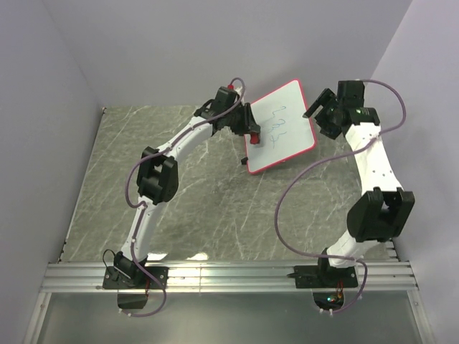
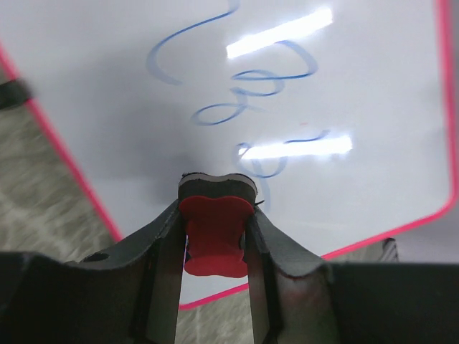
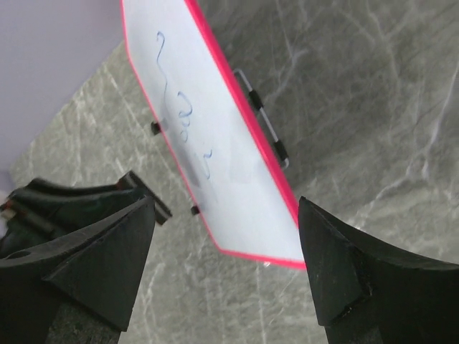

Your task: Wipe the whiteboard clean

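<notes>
The whiteboard is white with a red-pink rim and rests tilted at the back middle of the table. Blue scribbles run across it. My left gripper is shut on a small red eraser. The eraser's dark felt end touches the board just left of the scribbles. My right gripper is open and empty at the board's right edge. In the right wrist view its jaws stand wide apart, with the board seen beyond them, not gripped.
The table is grey marble-patterned. Pale purple walls close it in on the left, back and right. A metal rail runs along the near edge. A wire leg with black clips shows at the board's edge.
</notes>
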Controlling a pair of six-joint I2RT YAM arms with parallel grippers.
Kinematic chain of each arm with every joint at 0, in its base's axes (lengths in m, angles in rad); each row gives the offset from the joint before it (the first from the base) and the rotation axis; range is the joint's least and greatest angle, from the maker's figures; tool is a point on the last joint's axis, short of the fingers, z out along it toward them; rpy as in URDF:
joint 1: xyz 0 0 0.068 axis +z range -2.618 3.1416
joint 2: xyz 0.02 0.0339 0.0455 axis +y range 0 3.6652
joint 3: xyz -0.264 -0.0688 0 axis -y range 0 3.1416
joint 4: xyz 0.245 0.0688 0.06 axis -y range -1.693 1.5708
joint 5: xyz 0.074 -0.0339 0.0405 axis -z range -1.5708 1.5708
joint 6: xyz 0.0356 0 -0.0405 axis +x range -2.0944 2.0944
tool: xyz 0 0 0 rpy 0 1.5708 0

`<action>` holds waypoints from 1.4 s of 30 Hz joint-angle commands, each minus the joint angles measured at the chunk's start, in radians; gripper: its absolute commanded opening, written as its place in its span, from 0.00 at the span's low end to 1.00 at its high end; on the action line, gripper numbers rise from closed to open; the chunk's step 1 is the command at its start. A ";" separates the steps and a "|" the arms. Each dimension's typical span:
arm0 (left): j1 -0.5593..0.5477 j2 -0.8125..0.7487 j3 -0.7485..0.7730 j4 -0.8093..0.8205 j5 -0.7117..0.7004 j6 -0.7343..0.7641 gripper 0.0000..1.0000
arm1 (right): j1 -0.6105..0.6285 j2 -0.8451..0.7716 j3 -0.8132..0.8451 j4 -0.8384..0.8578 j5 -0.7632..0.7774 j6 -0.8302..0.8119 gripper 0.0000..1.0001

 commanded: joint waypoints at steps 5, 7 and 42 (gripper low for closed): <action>-0.017 -0.013 0.017 0.271 0.119 -0.063 0.00 | -0.008 0.073 0.085 -0.017 0.077 -0.102 0.86; -0.018 -0.005 0.017 0.279 0.126 -0.072 0.00 | -0.008 0.087 0.068 -0.008 0.076 -0.108 0.85; -0.100 -0.001 -0.019 0.092 0.090 0.146 0.00 | 0.157 -0.327 -0.497 0.001 -0.128 -0.172 0.00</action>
